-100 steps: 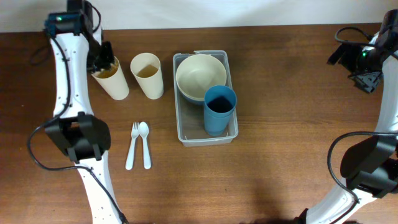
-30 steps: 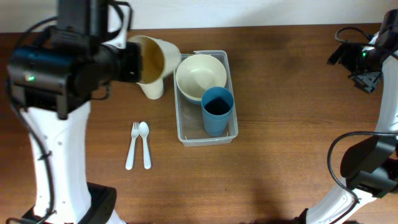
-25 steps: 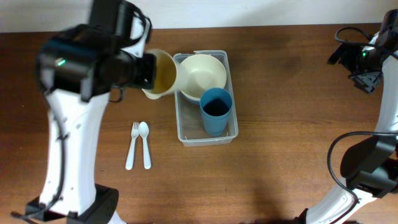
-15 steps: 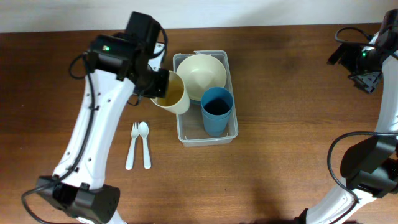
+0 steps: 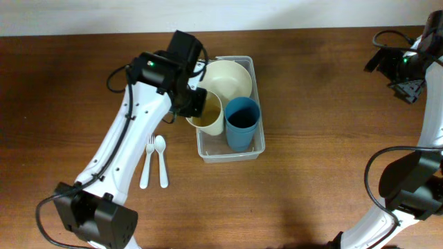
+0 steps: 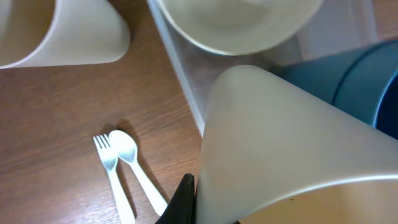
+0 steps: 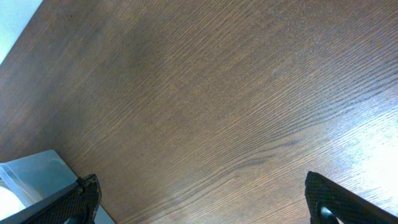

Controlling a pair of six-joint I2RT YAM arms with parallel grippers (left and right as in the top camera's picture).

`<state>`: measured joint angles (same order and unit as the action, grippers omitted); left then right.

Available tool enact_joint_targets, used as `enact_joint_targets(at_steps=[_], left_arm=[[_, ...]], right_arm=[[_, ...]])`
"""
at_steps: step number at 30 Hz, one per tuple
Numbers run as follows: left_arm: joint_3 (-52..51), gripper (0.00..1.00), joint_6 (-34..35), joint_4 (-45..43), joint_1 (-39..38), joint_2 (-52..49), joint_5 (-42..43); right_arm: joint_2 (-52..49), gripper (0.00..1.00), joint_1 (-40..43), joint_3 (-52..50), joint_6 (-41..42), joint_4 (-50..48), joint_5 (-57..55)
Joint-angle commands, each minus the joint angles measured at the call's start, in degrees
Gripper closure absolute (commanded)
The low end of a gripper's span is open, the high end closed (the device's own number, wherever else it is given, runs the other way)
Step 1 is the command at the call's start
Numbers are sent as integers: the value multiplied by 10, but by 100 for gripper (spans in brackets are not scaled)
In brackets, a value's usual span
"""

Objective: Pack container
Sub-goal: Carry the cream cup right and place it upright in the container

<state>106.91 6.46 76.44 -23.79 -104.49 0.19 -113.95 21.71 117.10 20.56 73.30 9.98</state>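
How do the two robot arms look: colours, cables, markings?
Both arms have white tubular links and black joint housings. The left arm and the right arm each carry a green light and black cables. The right end effector has black fingers.

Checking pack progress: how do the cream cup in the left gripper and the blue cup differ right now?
Colour: the cream cup is cream, the blue cup blue. Grip: the left gripper holds the cream cup; the blue cup stands free. Place: the blue cup sits inside the container; the cream cup is at its left wall, seating unclear. Both are upright, mouths up.
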Motion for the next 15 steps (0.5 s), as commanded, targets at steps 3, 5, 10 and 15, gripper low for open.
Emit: enact_joint_targets(at_steps=[3, 5, 10, 15], left_arm=[[-1, 98, -5, -2, -17, 4, 4], [-1, 98, -5, 0, -17, 4, 0], [-17, 97, -5, 0, -17, 3, -14], [-53, 93, -5, -17, -17, 3, -15]], right_arm=[[1, 1, 1, 1, -2, 0, -5], [1, 1, 1, 1, -2, 0, -5], [1, 1, 1, 1, -2, 0, -5], [1, 1, 1, 1, -2, 0, -5]])
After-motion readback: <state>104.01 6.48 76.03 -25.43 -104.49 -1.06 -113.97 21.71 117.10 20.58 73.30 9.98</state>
